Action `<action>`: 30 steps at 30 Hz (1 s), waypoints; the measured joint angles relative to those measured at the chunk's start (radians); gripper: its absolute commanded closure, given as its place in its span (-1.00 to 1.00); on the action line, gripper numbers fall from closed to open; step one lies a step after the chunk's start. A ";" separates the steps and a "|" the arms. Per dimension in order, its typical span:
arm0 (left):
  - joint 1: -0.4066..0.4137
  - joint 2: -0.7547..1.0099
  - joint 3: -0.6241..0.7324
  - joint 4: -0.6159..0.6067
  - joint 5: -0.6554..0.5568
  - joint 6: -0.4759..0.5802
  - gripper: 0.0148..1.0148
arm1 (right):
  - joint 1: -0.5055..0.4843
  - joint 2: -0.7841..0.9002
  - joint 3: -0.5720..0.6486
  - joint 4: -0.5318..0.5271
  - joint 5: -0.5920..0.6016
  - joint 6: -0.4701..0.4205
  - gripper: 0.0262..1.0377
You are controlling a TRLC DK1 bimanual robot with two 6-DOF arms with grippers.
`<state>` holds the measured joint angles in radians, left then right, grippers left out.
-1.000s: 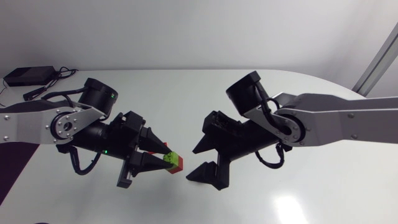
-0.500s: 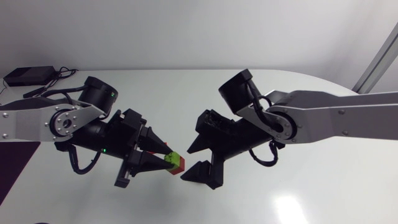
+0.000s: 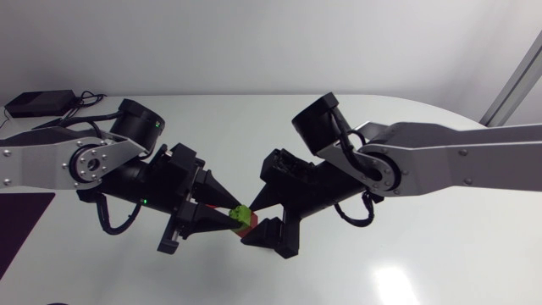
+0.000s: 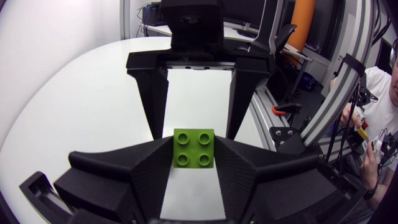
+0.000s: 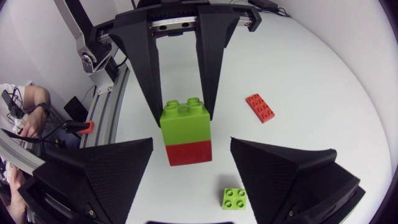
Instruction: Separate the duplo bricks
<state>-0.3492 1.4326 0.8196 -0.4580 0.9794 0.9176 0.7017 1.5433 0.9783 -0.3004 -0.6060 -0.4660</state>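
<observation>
Left end effector (image 3: 227,213) is clamped on the green brick (image 5: 185,121), held up off the tabletop (image 3: 440,254) near the middle. The red brick (image 5: 189,152) is stuck on the green one's underside, on the end facing my right arm. Right end effector (image 5: 191,146) is apart, one finger on each side of the red brick. No contact that I can see.

Step in hand, as I read it: get the right fingers onto the red half only, then pull.

To do it well:
- Set the right pads on the red brick's flat side faces, short of the seam, so they don't pinch green too.
- The left fingertips sit close to the seam, so there's little room. Watch for finger-on-finger contact.
- Close firmly before any pull, since smooth plastic will likely slip.
- Peel with a slight tilt rather than a straight tug, with the left holding rigid.

Surface: white, glossy, hard tabletop with a glare patch on the near right. A dropped brick would probably bounce and slide. A flat red brick (image 5: 260,107) and a small green brick (image 5: 234,199) lie on it, apart from each other. A black box (image 3: 38,103) with cables sits at the far left corner, clear of the work.
</observation>
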 measured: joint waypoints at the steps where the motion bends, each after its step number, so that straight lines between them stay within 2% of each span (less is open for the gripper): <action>1: 0.000 0.000 0.000 -0.001 0.003 0.000 0.24 | 0.000 0.001 0.000 0.001 0.000 0.003 -0.35; 6: 0.000 0.000 0.000 -0.010 0.013 -0.003 0.24 | 0.000 0.004 0.000 0.015 0.000 0.003 0.41; 15: 0.010 0.000 0.009 -0.044 0.035 0.002 0.24 | 0.010 0.003 -0.001 0.013 -0.040 0.002 0.45; 19: 0.023 0.016 0.041 -0.128 0.055 0.035 0.24 | 0.020 -0.002 -0.001 0.013 -0.041 0.002 0.46; 24: 0.041 0.079 0.132 -0.299 0.081 0.158 0.24 | 0.026 -0.019 -0.005 0.012 -0.024 -0.007 0.48; 30: 0.052 0.093 0.154 -0.325 0.108 0.175 0.24 | 0.032 -0.028 -0.037 0.013 0.014 -0.040 0.50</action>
<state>-0.2974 1.5253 0.9737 -0.7834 1.0874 1.0931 0.7334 1.5150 0.9413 -0.2871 -0.5915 -0.5064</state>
